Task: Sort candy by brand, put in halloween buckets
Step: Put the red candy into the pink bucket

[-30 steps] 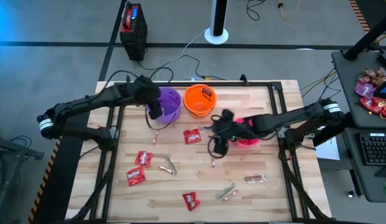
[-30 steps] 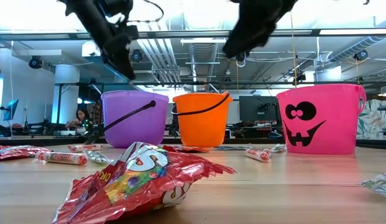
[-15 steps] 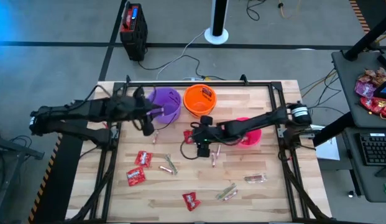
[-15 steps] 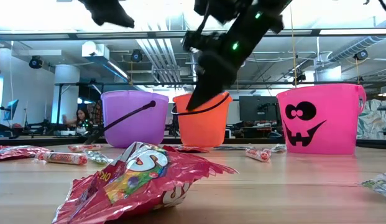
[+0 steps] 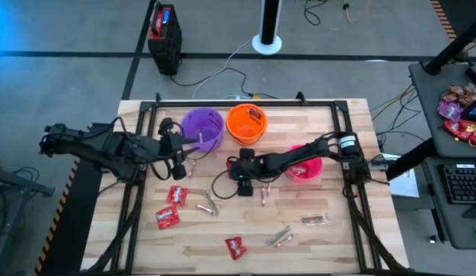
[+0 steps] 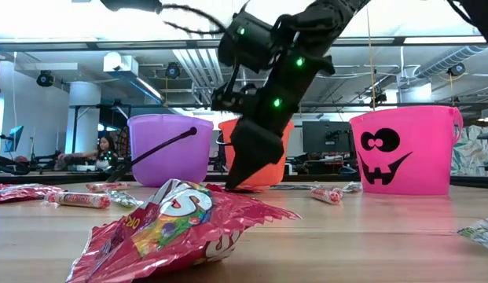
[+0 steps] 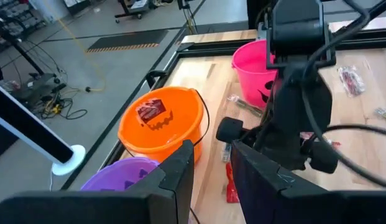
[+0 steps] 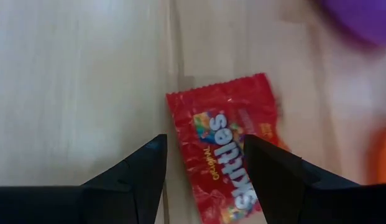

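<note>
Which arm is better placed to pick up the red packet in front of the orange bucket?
The right. Its gripper hangs open directly over the red packet, while the left gripper waits off beside the purple bucket.

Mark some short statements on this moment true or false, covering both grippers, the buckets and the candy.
1. The right gripper is open over a red Skittles packet on the table. True.
2. The orange bucket holds no candy. False: a red packet lies inside it.
3. The left gripper holds a red packet. False: in the left wrist view, nothing is between its open fingers.
4. The pink bucket has a black face on it. True.
5. The purple bucket stands between the orange and the pink one. False: the orange bucket is in the middle.
</note>
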Motion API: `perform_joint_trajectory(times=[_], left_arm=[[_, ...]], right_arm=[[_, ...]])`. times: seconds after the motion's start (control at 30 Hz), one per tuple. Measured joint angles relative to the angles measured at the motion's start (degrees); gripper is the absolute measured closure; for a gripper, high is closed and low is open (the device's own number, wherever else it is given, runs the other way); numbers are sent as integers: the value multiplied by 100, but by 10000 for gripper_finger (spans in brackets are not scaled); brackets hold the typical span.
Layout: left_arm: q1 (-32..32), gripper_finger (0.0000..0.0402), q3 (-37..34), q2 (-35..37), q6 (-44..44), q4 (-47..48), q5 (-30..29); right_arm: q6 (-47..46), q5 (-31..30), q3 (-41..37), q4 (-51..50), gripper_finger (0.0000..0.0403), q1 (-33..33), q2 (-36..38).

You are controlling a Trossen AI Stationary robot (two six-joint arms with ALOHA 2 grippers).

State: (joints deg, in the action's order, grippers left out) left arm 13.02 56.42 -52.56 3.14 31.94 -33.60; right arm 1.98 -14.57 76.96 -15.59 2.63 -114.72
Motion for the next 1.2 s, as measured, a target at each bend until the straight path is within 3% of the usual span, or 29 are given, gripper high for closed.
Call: perform_joint_trajectory(times=[0.23,0.57,0.77,0.93,1.07,1.2], left_arm=[[30,311,0,-7,44,-2,-1],[28,311,0,-20,42,1,-2],[28,311,0,-20,42,145,1],[28,311,-27,-17,44,264,225],[28,311,-52,-55,46,263,722],[28,311,-74,-214,46,278,915]], right_arm=[[-255,51,31,-13,223,-83,-122],[42,210,-10,-24,383,-186,-214],[10,471,-59,-228,393,-148,108],[-112,812,-53,-663,394,2,1020],[-463,785,-48,-1656,394,128,1829],[-1605,548,-43,-2986,394,166,2626]])
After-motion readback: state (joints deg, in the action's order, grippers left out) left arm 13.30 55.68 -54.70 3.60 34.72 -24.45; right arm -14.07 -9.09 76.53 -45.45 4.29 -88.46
